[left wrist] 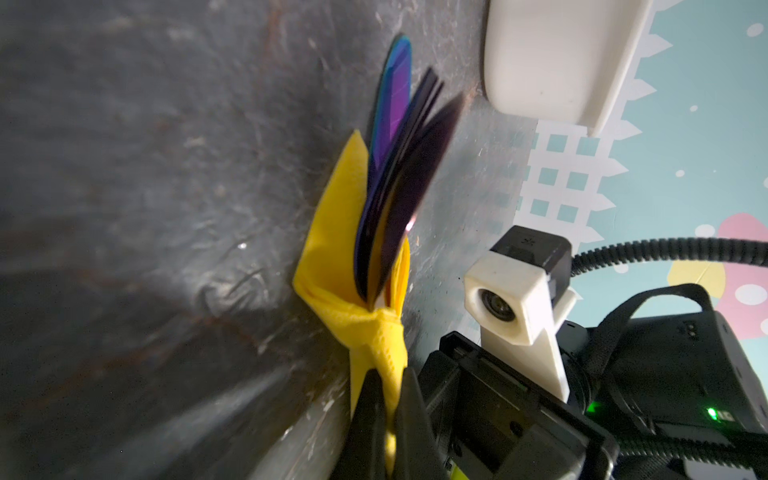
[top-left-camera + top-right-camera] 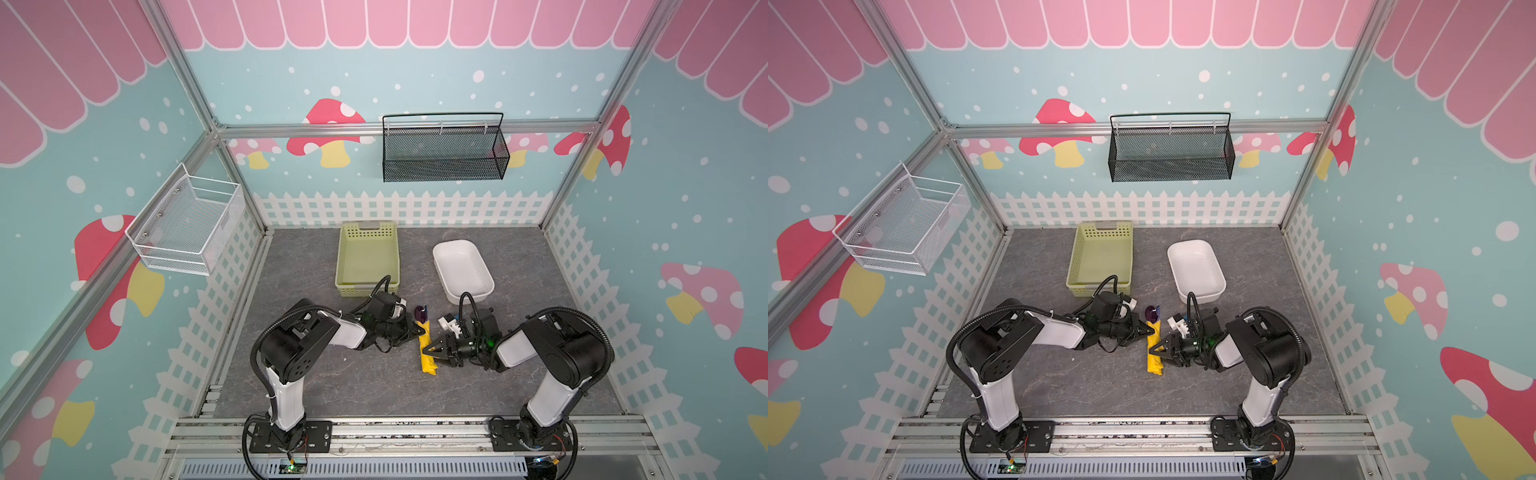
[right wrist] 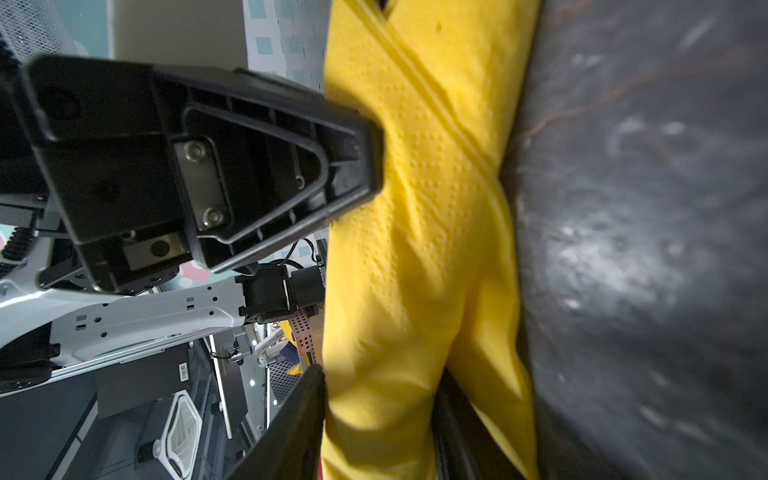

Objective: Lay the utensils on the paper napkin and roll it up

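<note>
Napkin (image 2: pixel 429 365) (image 2: pixel 1153 368) is lying on the counter (image 2: pixel 332 374) as a narrow yellow roll, mid-counter btw the two arms, running front to back. Utensils (image 2: pixel 421 312) (image 2: pixel 1152 312) are sticking their purplish heads out of its far end, pointing toward the gap btw the basket (image 2: pixel 345 257) and the tub (image 2: pixel 440 249). The handles are hiding inside the paper. L pincer (image 2: pixel 422 330) (image 2: pixel 1152 331) is sitting at the roll's left side near that far end, clenched on the napkin. In the left wrist view its fingers (image 1: pixel 365 415) are pinching a bunched yellow fold (image 1: pixel 332 257) just below where the utensils (image 1: pixel 399 166) are poking out. R pincer (image 2: pixel 428 352) (image 2: pixel 1156 349) is sitting at the roll's right side, about mid-length, nearer the front than the L one. Its jaws are standing partly spread, one on either side of the roll. In the right wrist view the napkin (image 3: pixel 415 249) is running btw them, w/ one finger (image 3: pixel 303 395) touching the paper's edge. Can't tell whether the R pincer is squeezing the roll or only straddling it.
</note>
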`<state>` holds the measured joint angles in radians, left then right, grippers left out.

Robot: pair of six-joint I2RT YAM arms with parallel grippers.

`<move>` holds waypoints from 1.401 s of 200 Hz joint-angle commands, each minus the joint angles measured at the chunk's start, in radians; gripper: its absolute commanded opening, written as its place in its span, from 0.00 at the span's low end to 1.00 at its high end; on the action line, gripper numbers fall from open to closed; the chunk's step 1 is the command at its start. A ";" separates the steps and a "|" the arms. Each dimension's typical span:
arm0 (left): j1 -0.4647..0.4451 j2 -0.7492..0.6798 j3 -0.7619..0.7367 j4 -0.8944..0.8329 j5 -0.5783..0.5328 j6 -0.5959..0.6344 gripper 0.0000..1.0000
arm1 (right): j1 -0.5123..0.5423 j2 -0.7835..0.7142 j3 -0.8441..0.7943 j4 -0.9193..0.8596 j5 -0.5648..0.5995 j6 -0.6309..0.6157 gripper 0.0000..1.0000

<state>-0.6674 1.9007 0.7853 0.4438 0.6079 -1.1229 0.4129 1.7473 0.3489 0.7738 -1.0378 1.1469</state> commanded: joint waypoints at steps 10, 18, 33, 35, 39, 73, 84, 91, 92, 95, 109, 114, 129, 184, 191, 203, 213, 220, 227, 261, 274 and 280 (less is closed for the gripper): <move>0.006 0.020 0.002 0.036 0.010 -0.026 0.00 | 0.010 0.008 -0.002 0.043 -0.005 0.021 0.35; 0.005 0.018 0.002 0.034 0.008 -0.025 0.00 | 0.010 0.006 -0.002 0.044 -0.001 0.021 0.32; 0.006 0.014 0.004 0.023 0.007 -0.018 0.00 | 0.010 0.004 -0.003 0.043 0.002 0.018 0.27; 0.006 0.014 0.005 0.022 0.007 -0.016 0.00 | 0.010 0.003 -0.003 0.044 0.001 0.018 0.26; 0.006 0.012 0.006 0.016 0.006 -0.013 0.00 | 0.010 0.003 -0.003 0.044 0.003 0.018 0.25; 0.006 -0.007 0.019 -0.047 -0.007 0.020 0.02 | 0.010 -0.006 -0.007 0.042 0.018 0.012 0.16; 0.005 -0.016 0.024 -0.071 -0.012 0.030 0.05 | 0.010 -0.011 -0.010 0.042 0.022 0.009 0.15; 0.006 -0.025 0.026 -0.086 -0.017 0.039 0.07 | 0.010 -0.017 -0.010 0.040 0.026 0.006 0.14; 0.005 -0.026 0.025 -0.089 -0.018 0.040 0.07 | 0.010 -0.018 -0.010 0.039 0.026 0.006 0.14; 0.005 -0.029 0.026 -0.096 -0.020 0.043 0.08 | 0.010 -0.019 -0.011 0.037 0.028 0.004 0.14; 0.005 -0.049 0.029 -0.125 -0.037 0.059 0.15 | 0.012 -0.032 -0.011 0.016 0.039 -0.012 0.13; 0.005 -0.056 0.032 -0.140 -0.044 0.068 0.17 | 0.012 -0.039 -0.010 0.007 0.043 -0.012 0.13; 0.006 -0.078 0.041 -0.198 -0.066 0.096 0.23 | 0.013 -0.057 -0.005 -0.034 0.063 -0.065 0.12; 0.006 -0.125 0.041 -0.219 -0.080 0.119 0.35 | 0.012 -0.136 0.004 -0.103 0.128 -0.148 0.08; 0.006 -0.136 0.036 -0.203 -0.081 0.120 0.36 | 0.013 -0.151 0.008 -0.115 0.136 -0.161 0.07; 0.006 -0.163 0.025 -0.175 -0.082 0.130 0.36 | 0.013 -0.180 0.016 -0.144 0.153 -0.182 0.07; 0.006 -0.188 0.018 -0.153 -0.082 0.146 0.36 | 0.013 -0.210 0.022 -0.162 0.169 -0.198 0.06; 0.006 -0.206 0.010 -0.137 -0.083 0.157 0.37 | 0.013 -0.237 0.025 -0.176 0.185 -0.211 0.06; 0.006 -0.230 0.002 -0.121 -0.087 0.168 0.37 | 0.013 -0.266 0.029 -0.192 0.199 -0.226 0.05; 0.003 -0.377 -0.024 -0.082 -0.111 0.280 0.39 | 0.013 -0.465 0.058 -0.318 0.321 -0.351 0.03; 0.000 -0.447 -0.029 -0.083 -0.123 0.352 0.39 | 0.014 -0.559 0.062 -0.346 0.363 -0.402 0.02; -0.002 -0.480 -0.029 -0.084 -0.126 0.385 0.39 | 0.015 -0.603 0.066 -0.359 0.382 -0.423 0.01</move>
<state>-0.6636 1.5337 0.7677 0.3130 0.5175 -0.8906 0.4210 1.2842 0.3725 0.4618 -0.7544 0.8639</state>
